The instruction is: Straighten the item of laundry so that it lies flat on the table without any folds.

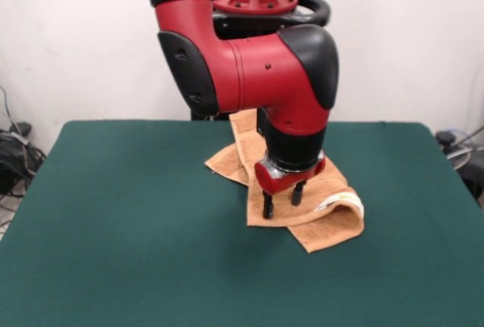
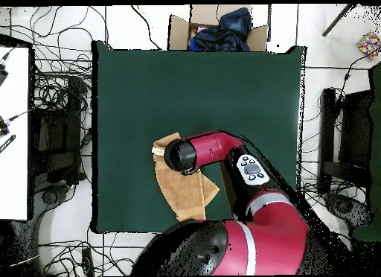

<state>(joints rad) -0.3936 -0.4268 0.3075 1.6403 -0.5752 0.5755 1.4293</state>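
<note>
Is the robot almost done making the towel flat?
Not yet. The orange towel is on the green table, but it is bunched, with one end folded over beside its white label. The gripper hangs open just over its middle, fingers apart, holding nothing. All the spreading is still to do.

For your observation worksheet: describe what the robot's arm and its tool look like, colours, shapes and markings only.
The arm is built of thick rounded segments in glossy red, with black caps and collars at the joints. Small dark bolt dots mark the red shell. In the overhead view, one segment carries a pale grey oval panel with dark buttons. The tool has a red rounded base under a black cylindrical wrist and two short black fingers.
</note>
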